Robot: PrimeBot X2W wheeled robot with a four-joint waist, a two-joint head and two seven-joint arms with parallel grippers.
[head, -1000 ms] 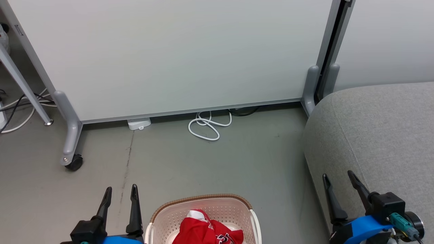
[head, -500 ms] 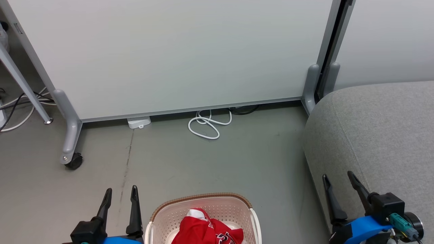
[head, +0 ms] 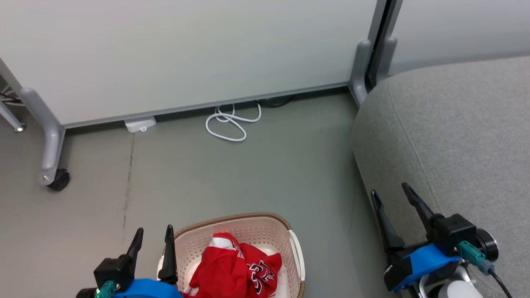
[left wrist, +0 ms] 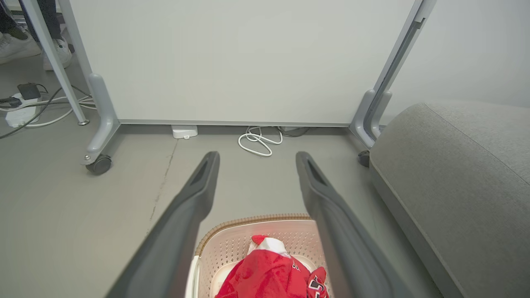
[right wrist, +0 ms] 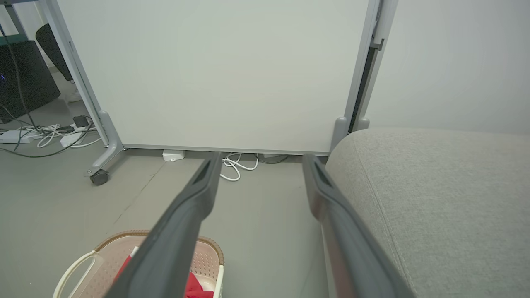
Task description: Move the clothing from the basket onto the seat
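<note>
Red clothing [head: 232,271] with white trim and black-and-white lettering lies bunched inside the cream perforated basket [head: 252,227] with a brown rim, on the floor at the bottom centre. The clothing [left wrist: 271,273] and basket [left wrist: 232,244] also show in the left wrist view, and the basket [right wrist: 103,256] in the right wrist view. The grey fabric seat [head: 463,132] fills the right side. My left gripper [head: 153,238] stands open just left of the basket. My right gripper [head: 391,194] is open beside the seat's front edge, holding nothing.
A white wheeled partition [head: 186,49] stands behind, with its castor leg [head: 49,153] at left. A coiled white cable [head: 230,122] and a small white box [head: 140,124] lie at its foot. More cables and a power strip [left wrist: 20,111] lie at far left.
The head camera has tilted down and turned right, so the whole picture shifted up and left. Both grippers stay open and the clothing lies as before.
</note>
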